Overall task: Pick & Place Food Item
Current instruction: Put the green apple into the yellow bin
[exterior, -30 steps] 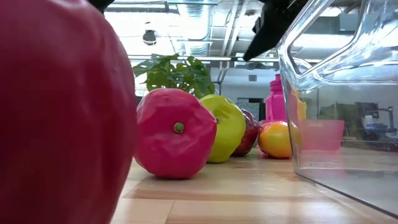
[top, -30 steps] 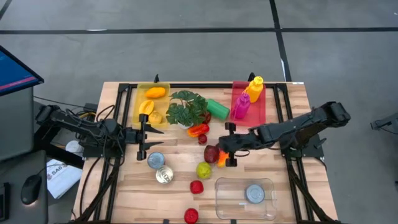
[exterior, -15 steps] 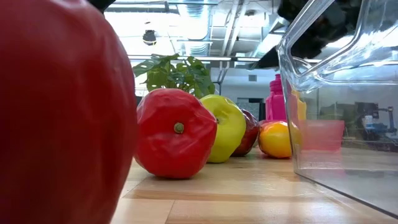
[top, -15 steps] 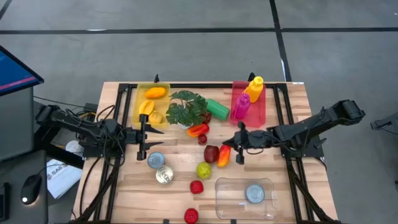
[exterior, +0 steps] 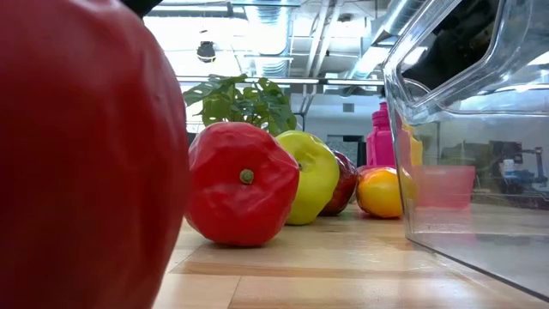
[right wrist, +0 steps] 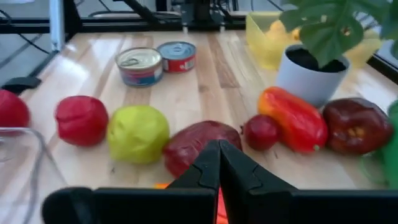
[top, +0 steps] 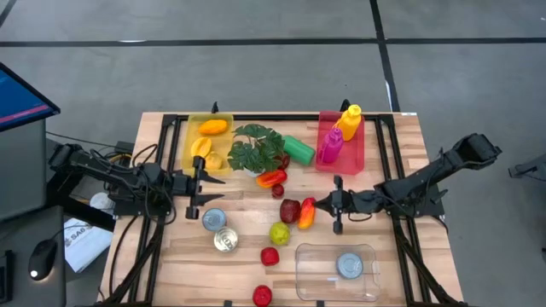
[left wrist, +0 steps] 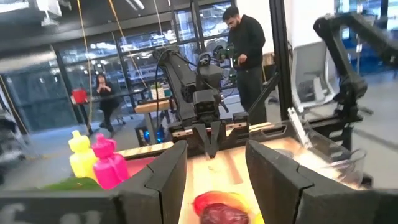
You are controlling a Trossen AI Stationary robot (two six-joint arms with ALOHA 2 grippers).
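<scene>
Clenched and empty, the right gripper (top: 327,205) hovers mid-tabletop beside the orange-red pepper (top: 307,211), which lies against a dark red apple (top: 290,210). Toward the near edge, a clear tub (top: 368,252) holds one tin can (top: 348,266). Far-edge yellow tray (top: 189,136) holds orange fruit; pink tray (top: 363,152) holds two bottles. Left gripper (top: 197,191), partly parted, holds nothing.

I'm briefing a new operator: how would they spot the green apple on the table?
Find the clear tub at the table's near edge. Just beyond its left corner lies a loose line of fruit. The green apple is the only yellow-green one, between a dark red apple and a smaller red one.
</scene>
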